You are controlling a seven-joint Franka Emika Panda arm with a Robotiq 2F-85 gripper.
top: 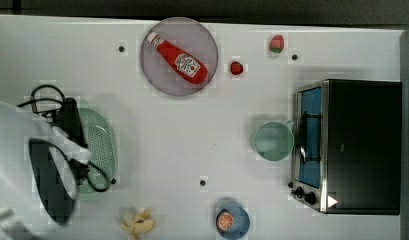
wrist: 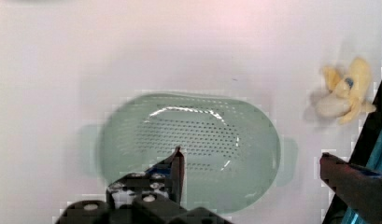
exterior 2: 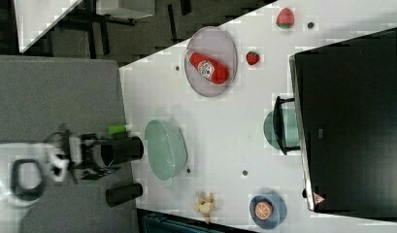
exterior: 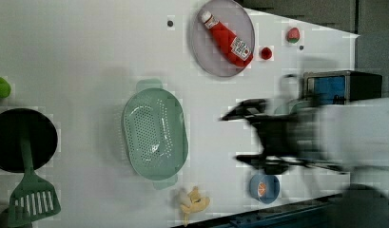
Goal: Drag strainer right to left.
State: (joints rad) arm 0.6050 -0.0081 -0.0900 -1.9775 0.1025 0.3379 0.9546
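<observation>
The gripper point(wrist: 179, 163) hangs low — arm stretched across the table.

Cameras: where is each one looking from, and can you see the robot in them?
Top view: overhead, looking straight down on the table; the arm covers part of the strainer.
Left view: high up, looking down; the blurred arm reaches in from the left view's right.
Right view: high, angled; the gripper sits beside the strainer.
Wrist view: on the arm, looking down into the strainer; a finger shows.
All four share the strainer and the banana.
</observation>
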